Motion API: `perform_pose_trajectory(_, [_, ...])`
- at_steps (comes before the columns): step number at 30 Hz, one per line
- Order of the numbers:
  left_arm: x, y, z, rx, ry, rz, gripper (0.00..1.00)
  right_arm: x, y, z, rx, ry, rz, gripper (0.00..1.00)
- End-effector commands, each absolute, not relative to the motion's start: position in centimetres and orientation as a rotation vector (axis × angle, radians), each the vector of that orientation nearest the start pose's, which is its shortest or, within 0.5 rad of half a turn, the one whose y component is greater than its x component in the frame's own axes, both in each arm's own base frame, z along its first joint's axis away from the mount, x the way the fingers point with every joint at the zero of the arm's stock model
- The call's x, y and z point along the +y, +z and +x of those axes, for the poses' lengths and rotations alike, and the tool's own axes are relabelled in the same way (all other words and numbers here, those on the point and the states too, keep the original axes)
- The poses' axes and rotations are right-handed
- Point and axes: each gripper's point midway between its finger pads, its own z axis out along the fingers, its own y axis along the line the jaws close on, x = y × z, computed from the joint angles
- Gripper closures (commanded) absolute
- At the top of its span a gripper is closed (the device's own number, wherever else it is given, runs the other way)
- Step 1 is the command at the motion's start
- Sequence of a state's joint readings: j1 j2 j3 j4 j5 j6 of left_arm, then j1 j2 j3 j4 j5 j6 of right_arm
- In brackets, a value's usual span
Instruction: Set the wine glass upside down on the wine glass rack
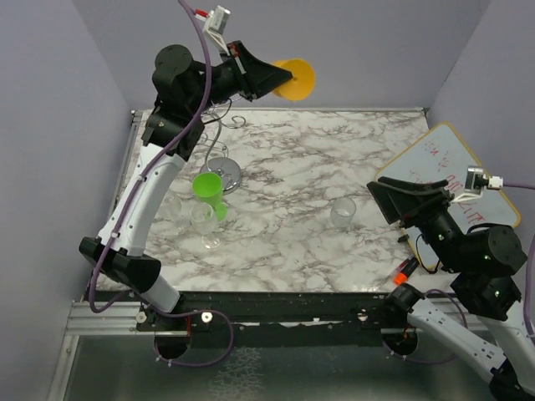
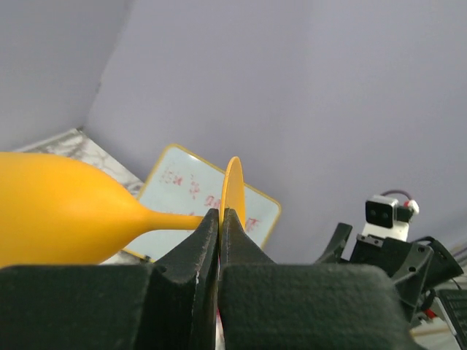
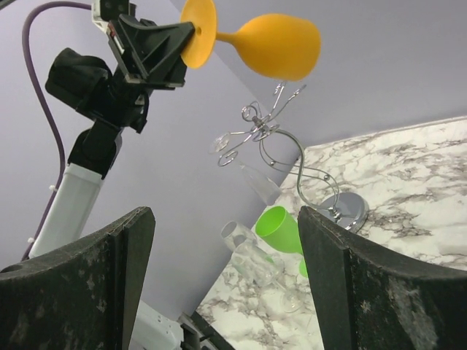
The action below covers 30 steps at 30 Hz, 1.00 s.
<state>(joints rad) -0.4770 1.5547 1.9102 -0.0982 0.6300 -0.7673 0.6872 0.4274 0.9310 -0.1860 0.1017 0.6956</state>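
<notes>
My left gripper point(image 2: 221, 215) is raised high at the back left and is shut on the flat foot of the orange wine glass point(image 2: 51, 211). The glass lies sideways in the air, its bowl pointing away from the fingers. From above the orange wine glass point(image 1: 294, 79) shows just past the left gripper point(image 1: 276, 79). The wine glass rack point(image 3: 281, 146), silver wire with curled arms, stands below the orange wine glass point(image 3: 281, 45), its round base point(image 1: 224, 173) on the marble table. A clear glass point(image 3: 257, 181) hangs from one arm. My right gripper point(image 3: 225, 215) is open and holds nothing; it hovers at the right point(image 1: 393, 196).
A green glass point(image 1: 207, 188) and a clear stemmed glass point(image 1: 205, 221) stand beside the rack's base. A clear cup point(image 1: 343, 211) stands mid-right. A whiteboard point(image 1: 443, 163) leans at the right edge, a marker point(image 1: 405, 269) near the front. Purple walls close in the table.
</notes>
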Motion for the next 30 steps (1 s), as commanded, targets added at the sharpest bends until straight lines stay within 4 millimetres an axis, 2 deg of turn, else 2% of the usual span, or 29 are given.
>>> perform_pose_trajectory(1, [-26.9, 57.4, 33.7, 1.380, -1.395, 0.364, 1.00, 14.5, 42.4, 17.2, 1.395, 1.061, 0.106, 0.16])
perform_pose_trajectory(6, [-20.5, 58.7, 37.6, 1.336, -1.265, 0.218, 1.00, 14.9, 42.1, 17.7, 1.419, 1.051, 0.102, 0.16])
perform_pose_trajectory(11, [-13.3, 59.3, 39.9, 1.282, -1.152, 0.074, 1.00, 15.5, 42.0, 17.9, 1.435, 1.052, 0.083, 0.16])
perform_pose_trajectory(13, [-9.6, 59.3, 40.7, 1.273, -1.073, 0.002, 1.00, 15.7, 42.1, 17.9, 1.436, 1.052, 0.067, 0.16])
perform_pose_trajectory(15, [-6.9, 58.9, 41.2, 1.271, -1.011, -0.062, 1.00, 15.8, 42.1, 18.0, 1.438, 1.051, 0.062, 0.16])
perform_pose_trajectory(19, [-1.6, 57.4, 41.6, 1.281, -0.877, -0.215, 1.00, 16.1, 41.8, 18.3, 1.453, 1.045, 0.060, 0.16])
perform_pose_trajectory(23, [2.3, 54.9, 41.8, 1.294, -0.799, -0.337, 1.00, 16.4, 41.5, 18.7, 1.471, 1.040, 0.061, 0.16])
perform_pose_trajectory(26, [4.2, 53.0, 41.9, 1.310, -0.767, -0.410, 1.00, 16.5, 41.3, 18.9, 1.478, 1.036, 0.065, 0.16])
perform_pose_trajectory(30, [5.7, 49.9, 42.4, 1.340, -0.752, -0.506, 1.00, 16.7, 41.0, 19.2, 1.491, 1.033, 0.070, 0.16])
